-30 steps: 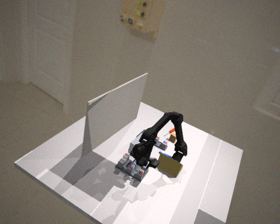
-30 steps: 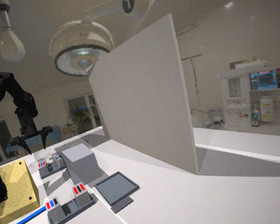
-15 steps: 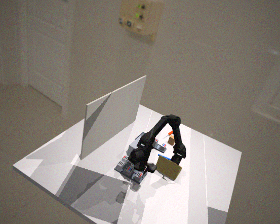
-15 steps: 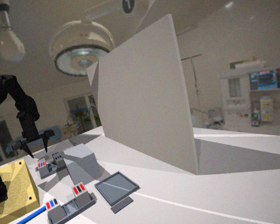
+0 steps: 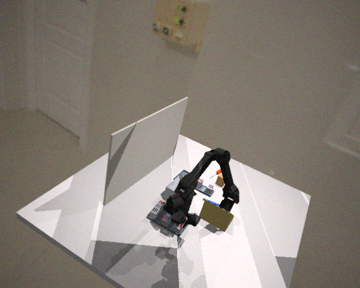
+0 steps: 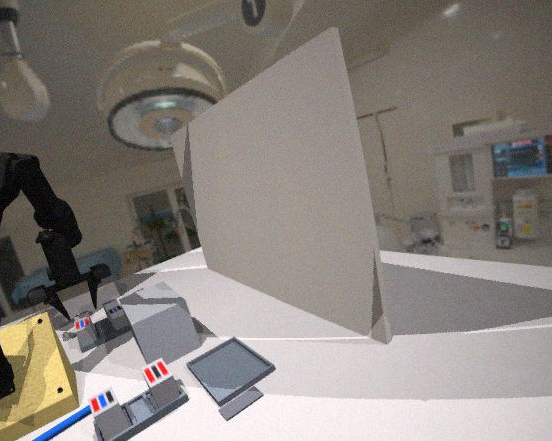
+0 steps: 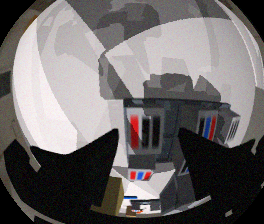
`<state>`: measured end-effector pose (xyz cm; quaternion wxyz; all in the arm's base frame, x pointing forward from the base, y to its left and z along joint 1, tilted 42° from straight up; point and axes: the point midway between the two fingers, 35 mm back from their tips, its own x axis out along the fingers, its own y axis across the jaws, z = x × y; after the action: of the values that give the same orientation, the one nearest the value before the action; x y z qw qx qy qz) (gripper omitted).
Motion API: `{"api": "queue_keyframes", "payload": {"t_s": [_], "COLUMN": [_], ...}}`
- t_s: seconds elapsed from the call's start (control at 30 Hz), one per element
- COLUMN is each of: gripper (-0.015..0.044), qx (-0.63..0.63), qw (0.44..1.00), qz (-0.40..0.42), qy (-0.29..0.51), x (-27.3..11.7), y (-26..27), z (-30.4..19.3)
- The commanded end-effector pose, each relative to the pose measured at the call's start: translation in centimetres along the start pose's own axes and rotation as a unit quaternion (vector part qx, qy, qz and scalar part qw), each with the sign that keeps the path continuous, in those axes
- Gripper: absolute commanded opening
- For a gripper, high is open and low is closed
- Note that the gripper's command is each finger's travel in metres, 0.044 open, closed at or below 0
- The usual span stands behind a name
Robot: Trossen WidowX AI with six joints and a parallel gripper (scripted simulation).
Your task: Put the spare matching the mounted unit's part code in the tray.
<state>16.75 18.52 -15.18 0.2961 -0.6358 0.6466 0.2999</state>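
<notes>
My gripper (image 6: 82, 313) (image 7: 149, 132) is open and empty over the far rack (image 6: 118, 331). In the wrist view its fingertips lie left and right of a spare (image 7: 146, 131) with one red and two dark stripes; their exact height over it is unclear. Other spares stand near it: a red-blue-red one (image 7: 141, 175) (image 6: 84, 331), one with blue and red stripes (image 7: 207, 125), and one with dark stripes (image 7: 233, 128) (image 5: 155, 210). The flat grey tray (image 6: 232, 370) is empty. I cannot tell which thing is the mounted unit; no code on a back is readable.
A grey block (image 6: 167, 326) stands between the far rack and the tray. A near rack (image 6: 147, 415) holds two striped blocks. A tall panel (image 6: 281, 200) (image 5: 151, 146) stands behind. A yellow block (image 6: 37, 359) (image 5: 216, 216), blue rod (image 6: 64, 423), brown block (image 5: 219, 180) and orange-handled tool (image 5: 219, 171) lie nearby.
</notes>
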Motion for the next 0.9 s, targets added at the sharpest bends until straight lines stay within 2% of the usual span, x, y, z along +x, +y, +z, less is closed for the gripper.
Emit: {"api": "queue_keyframes", "payload": {"t_s": [0.0,0.53,0.83,0.87], "gripper": [0.0300,0.0300,0.0300,0.0274], "qx": [-0.002,-0.002,-0.002,-0.001], "qw": [1.000,1.000,1.000,1.000], "qz": [0.001,0.001,0.001,0.002], "qy": [0.005,0.005,0.005,0.004], "x": [1.0,3.5,3.7,3.5], "y": [0.1,0.3,0.3,0.3], "z": [-0.2,-0.4,-0.4,-0.3]}}
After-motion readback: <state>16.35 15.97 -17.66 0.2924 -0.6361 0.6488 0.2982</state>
